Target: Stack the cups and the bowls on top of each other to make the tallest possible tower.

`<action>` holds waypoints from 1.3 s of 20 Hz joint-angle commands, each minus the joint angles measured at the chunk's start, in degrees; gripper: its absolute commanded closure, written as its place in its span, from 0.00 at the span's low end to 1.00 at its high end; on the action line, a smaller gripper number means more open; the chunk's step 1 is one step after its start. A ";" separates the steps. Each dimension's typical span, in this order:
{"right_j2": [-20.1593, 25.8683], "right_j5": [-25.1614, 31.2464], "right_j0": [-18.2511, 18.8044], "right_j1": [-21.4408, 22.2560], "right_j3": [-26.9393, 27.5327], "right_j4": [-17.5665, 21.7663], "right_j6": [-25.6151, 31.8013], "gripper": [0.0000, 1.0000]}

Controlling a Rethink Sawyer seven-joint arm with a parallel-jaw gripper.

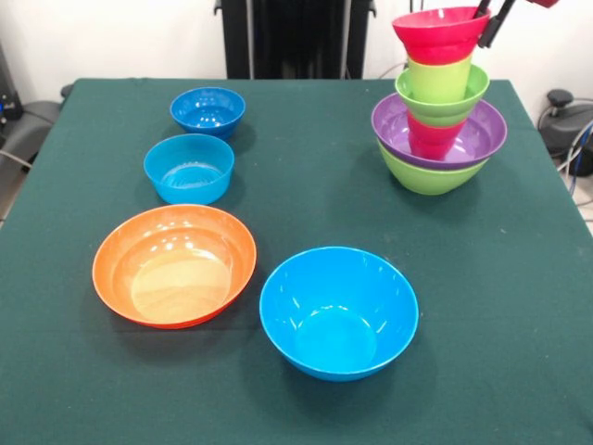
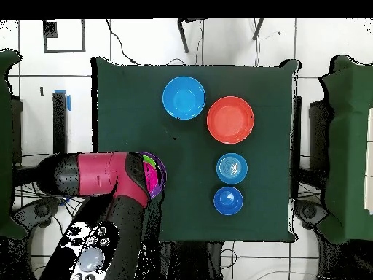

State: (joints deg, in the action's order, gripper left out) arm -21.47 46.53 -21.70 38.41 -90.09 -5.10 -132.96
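The tower (image 1: 435, 120) stands at the back right of the table in the front view. From the bottom it holds the large lime-green bowl (image 1: 428, 178), the purple bowl (image 1: 482, 134), the red cup (image 1: 432, 141), the small lime-green bowl (image 1: 445, 104), the lime-green cup (image 1: 439, 76) and the small pink-red bowl (image 1: 437, 35) on top. My gripper (image 1: 484, 26) comes in from the top edge, its jaws close together on the pink-red bowl's right rim. In the overhead view my arm (image 2: 109, 175) hides most of the tower; the purple rim (image 2: 162, 172) shows, with bits of lime green and pink-red inside it.
Loose on the green cloth are a small dark blue bowl (image 1: 208, 110), a small light blue bowl (image 1: 189, 168), the large orange bowl (image 1: 174, 265) and the large light blue bowl (image 1: 338, 311). They also show in the overhead view (image 2: 228, 200), (image 2: 232, 168), (image 2: 230, 119), (image 2: 183, 97).
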 commanded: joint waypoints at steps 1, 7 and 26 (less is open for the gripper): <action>4.18 -2.92 0.59 -1.76 -0.76 2.83 -3.34 1.00; 4.00 -4.02 0.46 -1.65 -1.52 3.17 -3.36 1.00; 3.61 -2.75 0.30 -0.42 -2.68 2.09 -4.53 0.00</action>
State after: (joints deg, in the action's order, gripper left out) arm -21.47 46.09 -21.70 38.41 -90.11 -5.06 -132.96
